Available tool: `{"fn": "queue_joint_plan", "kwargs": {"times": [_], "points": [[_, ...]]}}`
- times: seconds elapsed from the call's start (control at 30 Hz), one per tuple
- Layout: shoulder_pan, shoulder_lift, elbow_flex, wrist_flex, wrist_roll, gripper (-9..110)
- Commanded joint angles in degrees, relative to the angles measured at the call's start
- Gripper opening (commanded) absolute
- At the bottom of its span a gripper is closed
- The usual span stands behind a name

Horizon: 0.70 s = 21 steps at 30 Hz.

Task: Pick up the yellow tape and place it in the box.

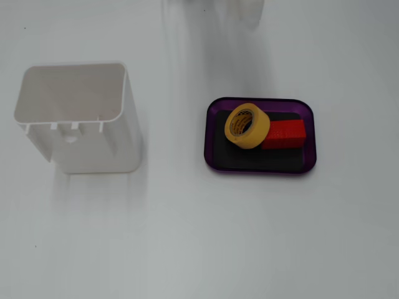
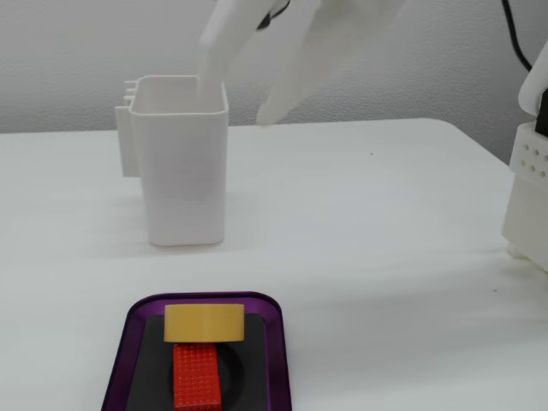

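The yellow tape (image 1: 247, 126) lies inside the purple box (image 1: 262, 169), tilted and leaning on the red block (image 1: 283, 134) on the box's black floor. In the other fixed view the tape (image 2: 204, 323) rests on the far end of the red block (image 2: 197, 377) inside the box (image 2: 120, 360). My gripper (image 2: 244, 86) is a white motion-blurred shape high above the table, partly in front of the white container and well away from the box. It holds nothing that I can see. The blur hides whether its jaws are open. In the top-down fixed view only a faint blur of the arm (image 1: 243, 9) shows at the top edge.
A tall white open-topped container (image 1: 81, 118) stands left of the box; in the other fixed view the container (image 2: 184, 171) stands beyond the box. A white structure (image 2: 531, 188) and a black cable (image 2: 514, 34) are at the right edge.
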<state>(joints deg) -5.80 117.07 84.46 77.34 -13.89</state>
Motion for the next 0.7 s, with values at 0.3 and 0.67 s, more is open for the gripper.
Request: {"fn": "queue_joint_plan", "kwargs": {"times": [0.3,0.67], "points": [[0.44,32.96,25.31,-1.93,8.44,12],[0.44,55.9,66.09,-18.11,10.11,12]]}}
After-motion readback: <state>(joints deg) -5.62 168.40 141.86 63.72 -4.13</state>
